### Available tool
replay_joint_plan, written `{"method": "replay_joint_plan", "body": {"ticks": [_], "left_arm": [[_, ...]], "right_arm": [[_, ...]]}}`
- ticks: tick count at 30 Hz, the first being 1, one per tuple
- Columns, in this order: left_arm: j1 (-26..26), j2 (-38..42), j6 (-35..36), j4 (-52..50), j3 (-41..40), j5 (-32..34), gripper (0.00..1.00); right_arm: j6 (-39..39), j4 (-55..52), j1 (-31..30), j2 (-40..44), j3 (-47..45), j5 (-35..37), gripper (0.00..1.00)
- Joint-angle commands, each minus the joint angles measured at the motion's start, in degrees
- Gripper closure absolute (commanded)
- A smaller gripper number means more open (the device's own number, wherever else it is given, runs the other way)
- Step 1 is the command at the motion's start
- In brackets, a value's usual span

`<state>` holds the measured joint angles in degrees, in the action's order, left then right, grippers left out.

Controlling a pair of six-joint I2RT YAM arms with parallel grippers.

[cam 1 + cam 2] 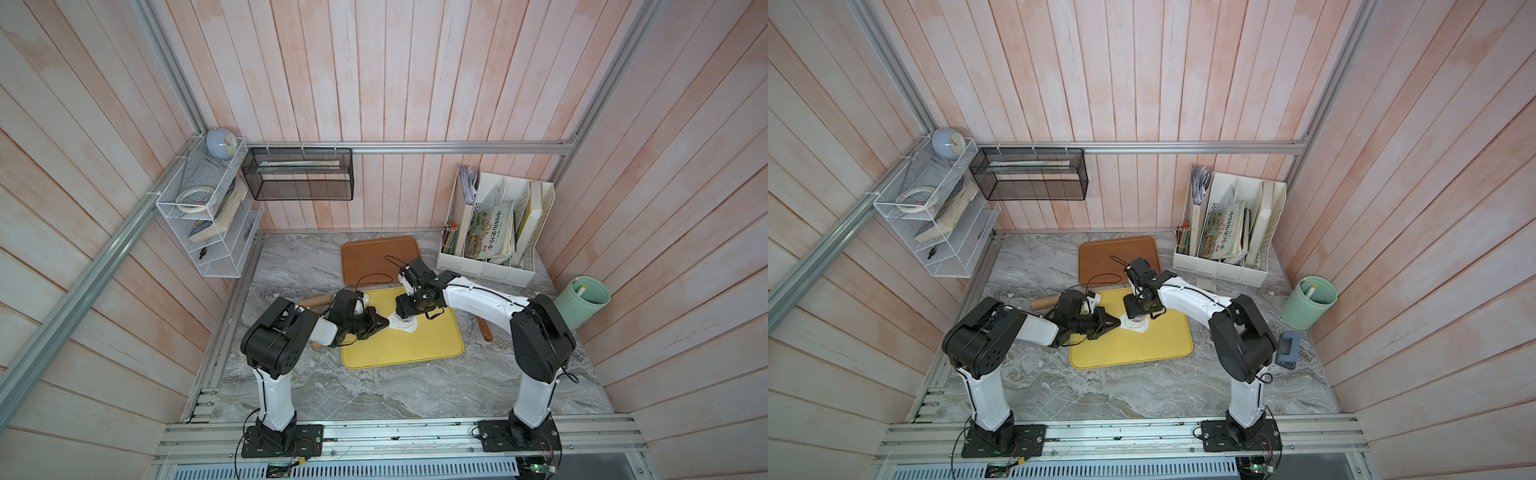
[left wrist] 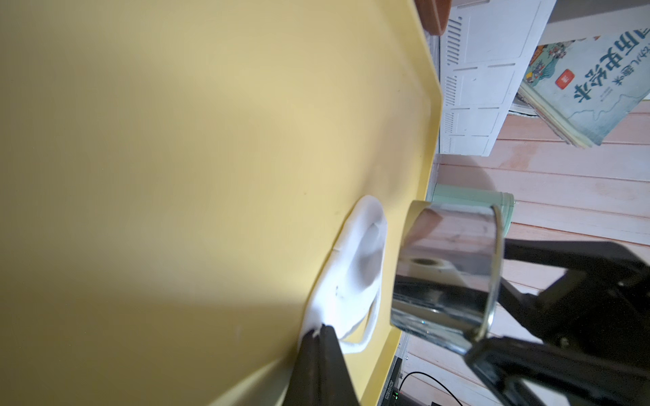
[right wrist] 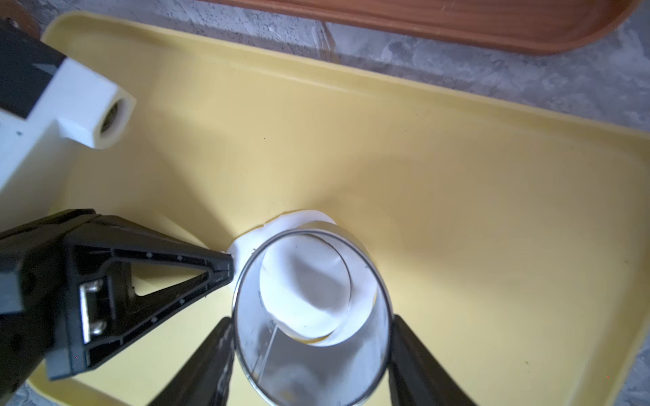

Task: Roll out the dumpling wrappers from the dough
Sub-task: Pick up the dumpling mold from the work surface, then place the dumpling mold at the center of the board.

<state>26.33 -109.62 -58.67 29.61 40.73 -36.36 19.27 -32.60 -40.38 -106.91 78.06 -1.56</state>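
Note:
A flattened white dough (image 3: 299, 218) lies on the yellow tray (image 1: 415, 349) (image 1: 1142, 349), near its middle. My right gripper (image 3: 311, 320) is shut on a shiny metal ring cutter (image 3: 313, 358) (image 2: 446, 270), held just above the dough. Through the ring a neatly round white dumpling wrapper (image 3: 302, 281) shows, ringed by the dough's ragged rim. My left gripper (image 2: 322, 328) (image 1: 385, 323) is shut, its tips touching the dough (image 2: 337, 291) at its edge; whether dough is pinched between them I cannot tell. A thin strip of the rim curls up beside those tips.
A brown tray (image 1: 378, 257) lies behind the yellow one. A wooden rolling pin (image 1: 316, 300) sits under the left arm. A brown-handled tool (image 1: 484, 328) lies right of the tray. A white file organiser (image 1: 494, 232) and a green bin (image 1: 582, 301) stand at the right.

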Motion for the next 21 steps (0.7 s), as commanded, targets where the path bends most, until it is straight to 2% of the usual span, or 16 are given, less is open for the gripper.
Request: {"method": "replay_joint_plan", "body": {"ticks": [1, 7, 13, 17, 21], "left_arm": [[0.2, -3.0, 1.3, -6.8, -1.0, 3.4, 1.00], [0.2, -2.3, 0.8, -6.5, -1.0, 3.2, 0.99], [0.2, 1.2, -0.4, -7.3, 1.7, 1.1, 0.94], [0.2, 5.2, -0.6, -9.7, 6.2, -0.2, 0.82], [0.2, 8.5, 0.3, -12.9, 9.9, 0.0, 0.72]], "right_arm": [[0.6, -0.9, 0.6, 2.5, 1.3, 0.9, 0.53], [1.8, -0.8, 1.6, 6.8, -0.3, 1.0, 0.53], [5.2, -5.5, 3.6, 14.3, -4.3, 1.9, 0.54], [11.0, -11.6, 3.7, 22.3, -9.7, 3.9, 0.54], [19.3, -18.3, 2.9, 31.7, -17.7, 2.0, 0.53]]}}
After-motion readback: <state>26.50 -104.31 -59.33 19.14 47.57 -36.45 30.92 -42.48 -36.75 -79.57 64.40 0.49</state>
